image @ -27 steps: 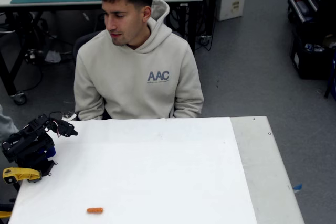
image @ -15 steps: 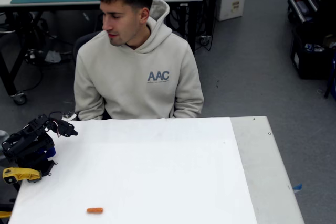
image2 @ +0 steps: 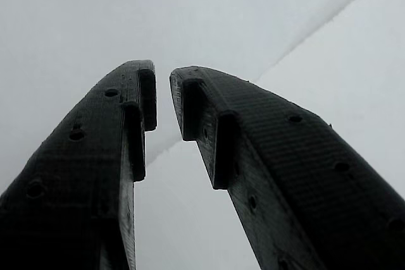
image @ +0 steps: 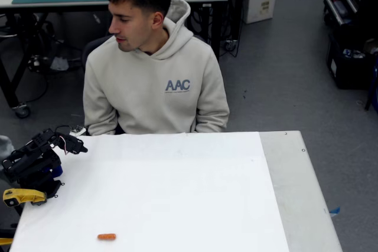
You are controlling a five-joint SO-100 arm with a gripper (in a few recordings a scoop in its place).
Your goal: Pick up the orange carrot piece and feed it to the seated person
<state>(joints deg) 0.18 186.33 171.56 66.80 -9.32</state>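
Wrist view: matte black ridged claw (image2: 162,96) slightly parted, empty, over smooth white table (image2: 329,61).

Even, soft light fills the fixed view, sharp with faint shadows. The wrist view is dimmer, its pale background blurred.

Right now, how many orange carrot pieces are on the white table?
1. The orange carrot piece lies near the white table's front edge, toward the left in the fixed view. Nothing on the tabletop could hide another.
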